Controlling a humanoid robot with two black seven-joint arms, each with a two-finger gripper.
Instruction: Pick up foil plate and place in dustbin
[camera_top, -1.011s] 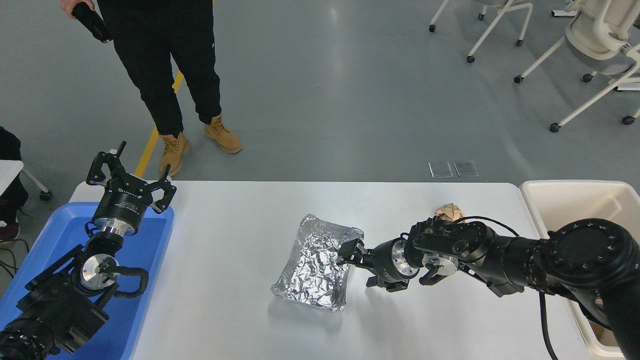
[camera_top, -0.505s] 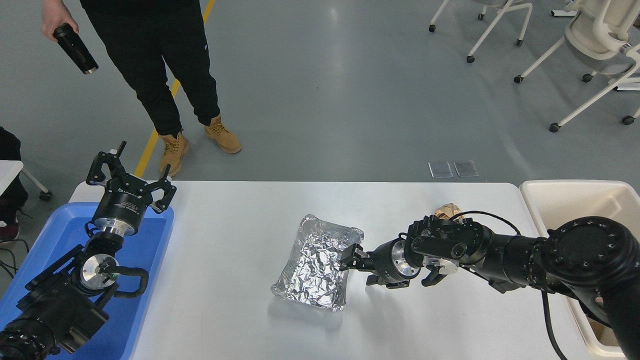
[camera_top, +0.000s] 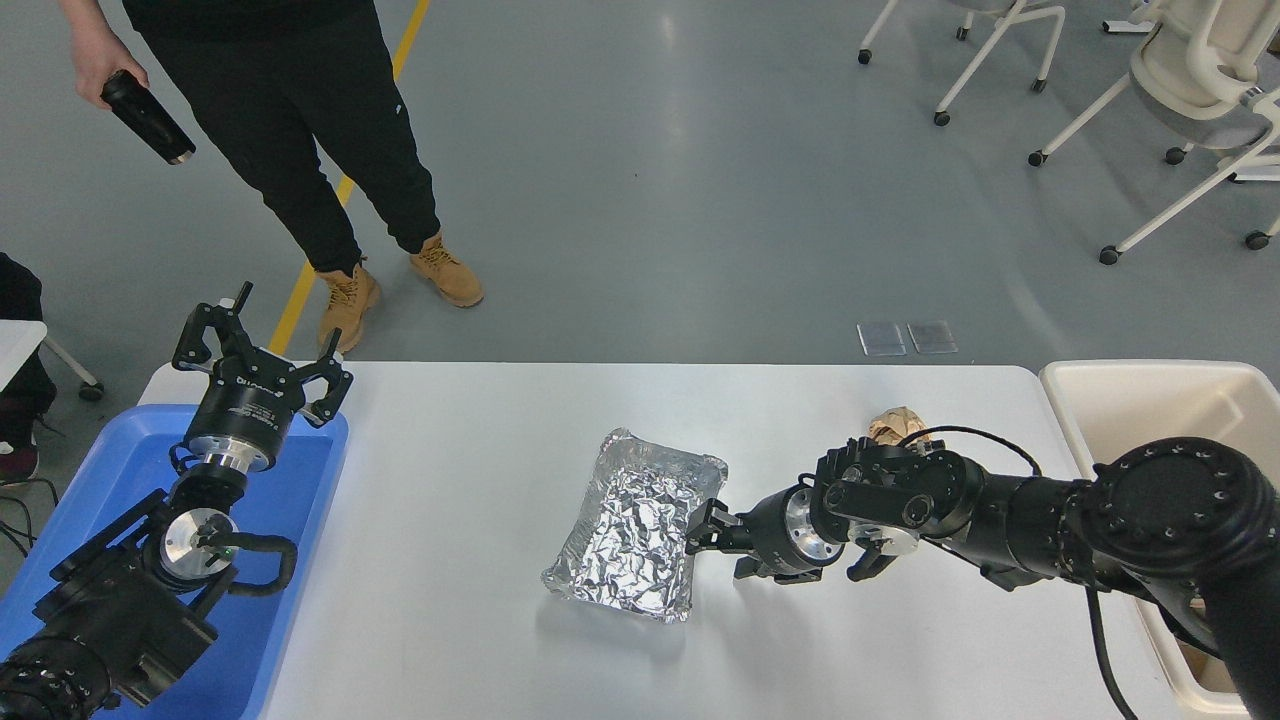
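Note:
The foil plate (camera_top: 630, 530) lies flat in the middle of the white table (camera_top: 460, 470), shiny and crinkled. My right gripper (camera_top: 703, 528) is low at the plate's right rim, near its front half, open, with its fingertips touching or just short of the rim. The cream dustbin (camera_top: 1120, 400) stands at the table's right end, partly hidden by my right arm. My left gripper (camera_top: 262, 350) is parked open at the lower left, above the blue tray.
A shallow blue tray (camera_top: 120, 460) sits at the table's left end. A crumpled brown paper ball (camera_top: 897, 425) lies just behind my right wrist. A person (camera_top: 300, 130) stands beyond the far left edge holding a dark bottle (camera_top: 147, 117). Chairs stand at the far right.
My right gripper has slid a little toward the camera along the plate's right rim and lower. The plate has not moved. The person has shifted left and lowered the bottle.

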